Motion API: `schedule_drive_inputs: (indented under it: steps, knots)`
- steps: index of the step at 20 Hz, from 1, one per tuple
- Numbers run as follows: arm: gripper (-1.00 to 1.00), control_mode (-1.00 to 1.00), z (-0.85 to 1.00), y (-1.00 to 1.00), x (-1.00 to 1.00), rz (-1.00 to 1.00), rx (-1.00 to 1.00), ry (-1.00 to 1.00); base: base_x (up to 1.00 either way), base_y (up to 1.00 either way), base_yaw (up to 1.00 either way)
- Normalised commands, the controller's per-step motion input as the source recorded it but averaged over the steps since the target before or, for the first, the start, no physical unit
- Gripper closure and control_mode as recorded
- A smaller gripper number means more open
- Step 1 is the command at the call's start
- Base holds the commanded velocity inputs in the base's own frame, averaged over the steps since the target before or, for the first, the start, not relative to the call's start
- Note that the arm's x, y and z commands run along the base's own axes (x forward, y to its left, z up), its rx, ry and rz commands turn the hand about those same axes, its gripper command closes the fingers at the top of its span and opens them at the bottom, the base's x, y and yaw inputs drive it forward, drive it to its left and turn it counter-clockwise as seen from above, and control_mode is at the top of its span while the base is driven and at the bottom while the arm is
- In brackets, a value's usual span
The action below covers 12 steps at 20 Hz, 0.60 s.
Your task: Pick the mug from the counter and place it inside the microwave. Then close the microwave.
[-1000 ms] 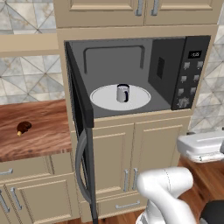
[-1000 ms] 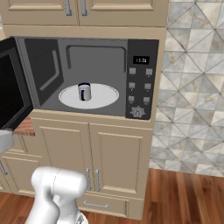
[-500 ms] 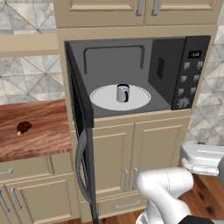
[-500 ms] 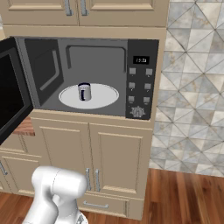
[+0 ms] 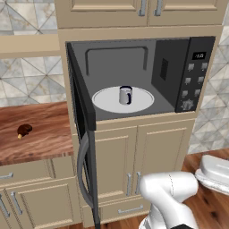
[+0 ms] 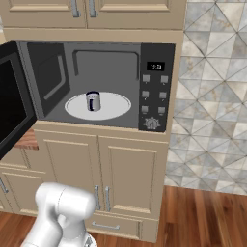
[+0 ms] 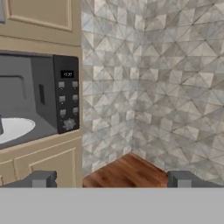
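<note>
Grey mug [image 5: 125,95] sits upright on the white turntable [image 5: 105,101], inside the microwave [image 5: 172,74], near the plate's middle. So the placing looks done; closing is what's left.

Door [image 5: 80,109] hangs wide open, swung out to the left, edge-on in the left base view, bar handle [image 5: 82,173] on its near side. It sticks out into the room, to the right of the counter [image 5: 40,138], where a small brown lump [image 5: 23,130] lies well apart from everything.

Pincer [image 7: 110,179] is spread wide and empty, tips at the bottom of the hand view, aimed past the button panel [image 7: 68,99] at the tiled wall and floor, off to the right of the cavity.

Next move, my read: swing the arm back left, get behind the door's outer face and push it shut. Risk: clipping the door edge on approach.
</note>
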Motion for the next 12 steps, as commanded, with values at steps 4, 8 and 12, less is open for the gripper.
schedule_drive_inputs:
  steps: [4,8,12]
  knots:
    - [-1.00,-1.00,0.09,0.02,-0.54,-0.12,0.00,-0.11,0.00,0.00,0.00]
    - [-1.00,-1.00,0.01,0.08,-0.52,-0.06,0.00,-0.14,0.00,0.00,0.00]
    - [-1.00,-1.00,0.00,0.23,-0.22,-0.06,0.00,-0.06,0.00,0.00,0.00]
